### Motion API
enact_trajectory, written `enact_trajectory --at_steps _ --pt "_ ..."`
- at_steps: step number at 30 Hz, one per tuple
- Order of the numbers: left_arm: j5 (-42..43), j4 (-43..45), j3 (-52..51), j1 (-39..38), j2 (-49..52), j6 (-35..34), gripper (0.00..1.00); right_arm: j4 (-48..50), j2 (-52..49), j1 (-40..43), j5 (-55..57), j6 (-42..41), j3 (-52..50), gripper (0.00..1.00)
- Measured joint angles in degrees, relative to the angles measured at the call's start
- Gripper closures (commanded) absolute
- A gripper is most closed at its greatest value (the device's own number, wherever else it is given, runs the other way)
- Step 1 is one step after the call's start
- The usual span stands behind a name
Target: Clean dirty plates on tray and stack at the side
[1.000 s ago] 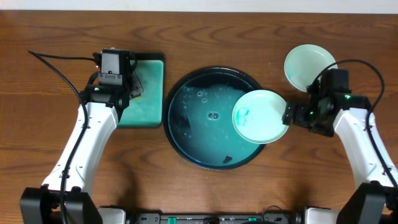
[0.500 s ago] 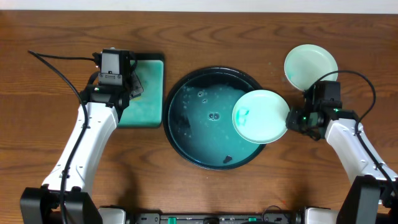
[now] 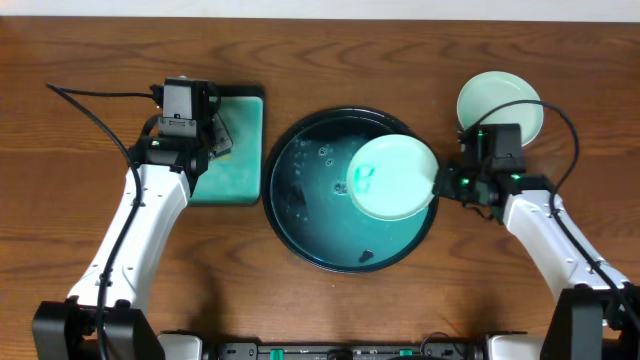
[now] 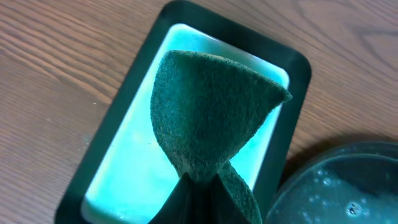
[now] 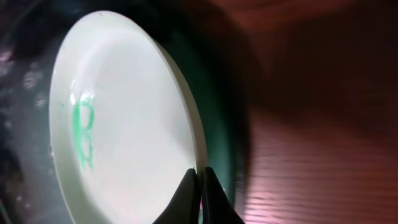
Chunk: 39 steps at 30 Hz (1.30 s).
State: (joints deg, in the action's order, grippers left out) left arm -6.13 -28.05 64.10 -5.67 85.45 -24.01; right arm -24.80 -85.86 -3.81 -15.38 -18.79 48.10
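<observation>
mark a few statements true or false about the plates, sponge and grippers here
1. The right gripper is shut on the rim of the smeared plate. True.
2. That plate lies on the bare table. False: it is over the tray.
3. The left gripper holds a green sponge. True.
4. The sponge touches the smeared plate. False: it hangs over the sponge dish, left of the tray.
5. A second plate sits outside the tray. True.
</observation>
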Motion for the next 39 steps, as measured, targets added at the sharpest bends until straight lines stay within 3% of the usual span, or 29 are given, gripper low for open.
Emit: enact_trajectory --at_steps 7,15,16,18,22,24,27,39 --pt "8.48 1.46 0.00 -0.09 0.00 -0.02 0.93 3.37 -0.72 -4.94 -0.72 -1.60 0.00 0.99" --pt "15.28 1.73 0.00 -4.59 0.00 -0.02 0.93 8.48 -10.38 -7.41 -0.98 -2.71 0.00 0.98" --pt "15.47 1.73 0.00 -5.35 0.00 -0.02 0.93 9.53 -11.50 -7.56 -1.07 -2.78 0.00 0.97" --pt "16.00 2.08 0.00 -6.97 0.00 -0.02 0.93 11.26 -13.38 -7.82 -1.29 -3.13 0.00 0.84" --pt "16.55 2.69 0.00 -9.84 0.00 -0.02 0.93 13.51 -14.78 -8.00 -2.60 -3.10 0.37 0.74" --pt "16.55 2.95 0.00 -10.88 0.00 -0.02 0.93 13.94 -14.91 -8.11 -2.99 -3.15 0.50 0.80" --pt "16.55 3.72 0.00 -12.66 0.00 -0.07 0.93 14.71 -15.17 -8.41 -2.10 -3.23 0.50 0.98" --pt "16.68 10.40 0.00 -21.46 7.74 -7.45 0.93 15.63 -15.65 -10.91 1.22 -5.25 0.72 0.99"
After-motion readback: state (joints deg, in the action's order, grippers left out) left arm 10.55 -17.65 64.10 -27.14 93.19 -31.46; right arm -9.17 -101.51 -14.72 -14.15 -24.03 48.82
